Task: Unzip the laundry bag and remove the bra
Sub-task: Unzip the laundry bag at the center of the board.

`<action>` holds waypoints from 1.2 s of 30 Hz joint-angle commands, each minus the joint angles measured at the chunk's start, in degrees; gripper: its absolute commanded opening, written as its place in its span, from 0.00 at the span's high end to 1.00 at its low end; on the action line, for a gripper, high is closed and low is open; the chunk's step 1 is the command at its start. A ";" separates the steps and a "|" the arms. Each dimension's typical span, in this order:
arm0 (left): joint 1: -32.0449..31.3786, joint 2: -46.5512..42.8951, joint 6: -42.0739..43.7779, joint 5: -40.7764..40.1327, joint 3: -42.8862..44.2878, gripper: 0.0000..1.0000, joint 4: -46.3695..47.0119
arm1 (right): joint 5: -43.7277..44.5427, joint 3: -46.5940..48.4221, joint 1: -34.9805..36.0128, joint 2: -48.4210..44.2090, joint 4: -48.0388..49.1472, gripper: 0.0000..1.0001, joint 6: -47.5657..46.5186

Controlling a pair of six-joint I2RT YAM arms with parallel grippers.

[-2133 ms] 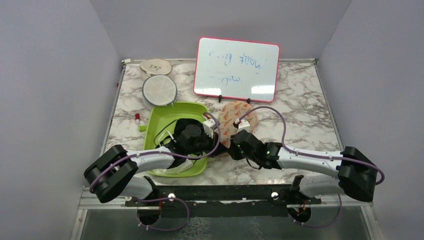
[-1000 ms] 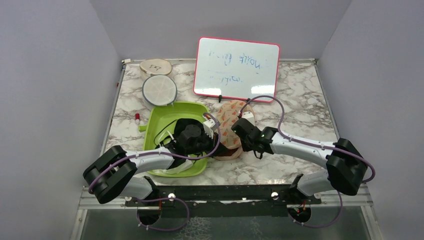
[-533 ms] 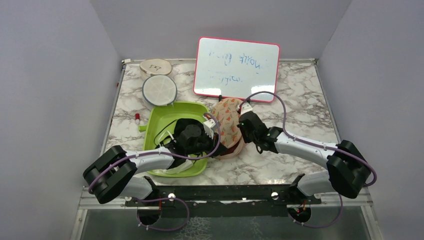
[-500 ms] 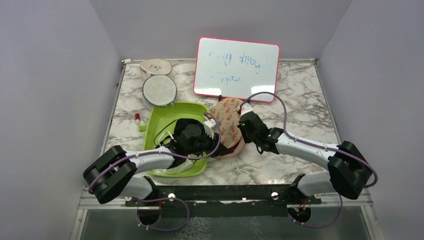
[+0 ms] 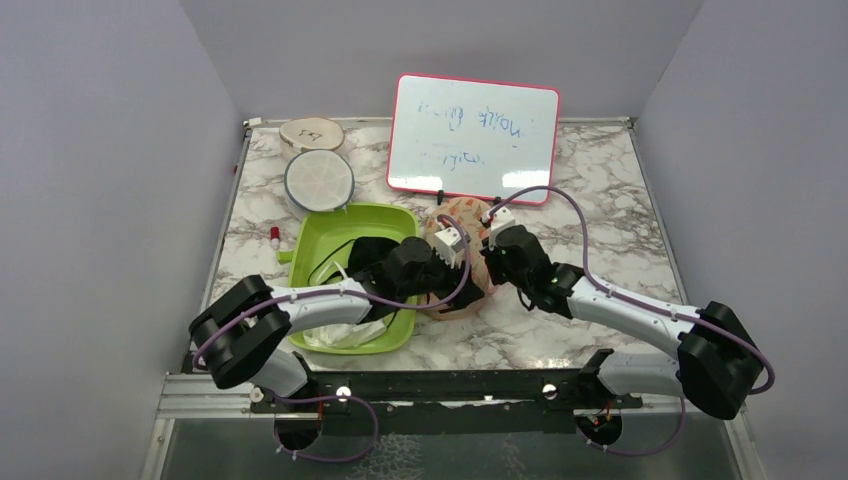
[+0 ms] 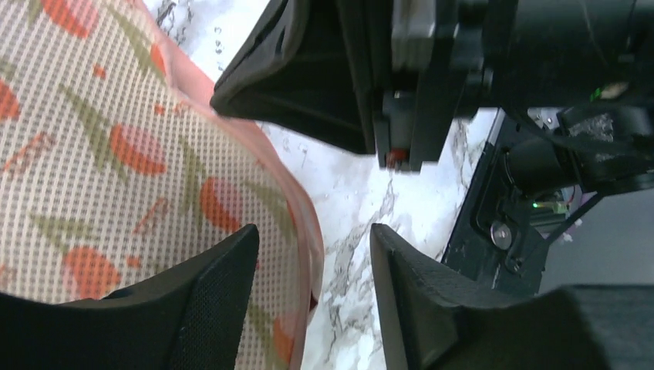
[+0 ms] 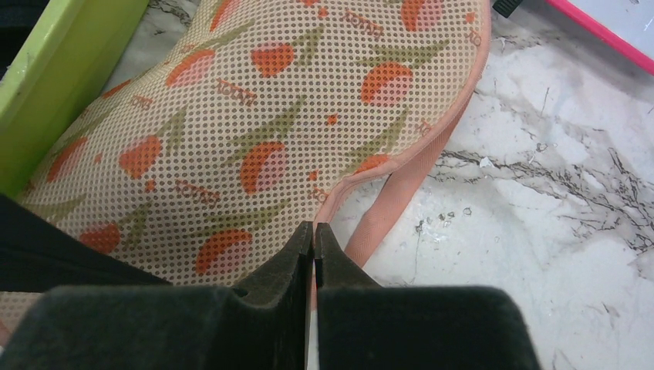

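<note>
Item 1, laundry bag (image 5: pixel 466 212): peach-beige mesh-fabric pouch printed with orange and green leaf shapes, with pink trim (image 7: pixel 401 189) round its rim. It lies on the white-and-grey marbled table (image 5: pixel 600 200), just beside the right wall of the lime-green plastic tub (image 5: pixel 310 232) and in front of the rectangular whiteboard with a red-pink frame (image 5: pixel 472 137). From above it is largely covered by my two arms. Item 2, my left tool (image 6: pixel 312 240): extended across the tub, fingers spread, poised over the bag's trimmed edge and the bare table next to it, pinching nothing. Item 3, my right tool (image 7: pixel 312 245): fingers pressed together, tips at the pink trim. I cannot tell whether any trim or a zip pull is caught between them. The two tools sit close together over the bag. Item 4, tub contents: black garment (image 5: pixel 365 250) and white cloth (image 5: pixel 345 332). Item 5, the whiteboard: propped upright, blue scribbles on its face. Item 6, round white mesh disc with a grey rim (image 5: pixel 319 180), behind the tub, and behind that a round pale wooden disc (image 5: pixel 311 132). Item 7, small red-and-white object (image 5: pixel 272 236), left of the tub, too small to identify.
</note>
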 commanded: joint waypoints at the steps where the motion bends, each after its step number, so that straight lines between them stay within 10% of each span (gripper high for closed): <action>1: -1.94 4.14 1.72 -4.87 5.27 0.49 -0.24 | -0.64 0.64 -0.21 -0.87 0.82 0.99 1.45; 14: -8.55 9.22 10.06 -26.41 4.39 0.49 1.94 | -1.95 2.91 -0.21 0.17 -1.84 0.99 5.92; 24: -8.62 5.60 9.30 -31.31 0.00 0.96 0.69 | -3.29 2.90 -0.23 -1.08 -7.10 0.99 11.43; 28: -8.67 3.50 8.08 -28.18 -1.30 1.00 0.03 | -4.68 2.29 -0.22 -1.37 -9.70 0.99 14.40; 36: -8.66 -1.18 6.42 -24.97 -2.53 1.00 -2.39 | -3.59 6.10 -0.34 -0.79 -16.76 0.68 8.98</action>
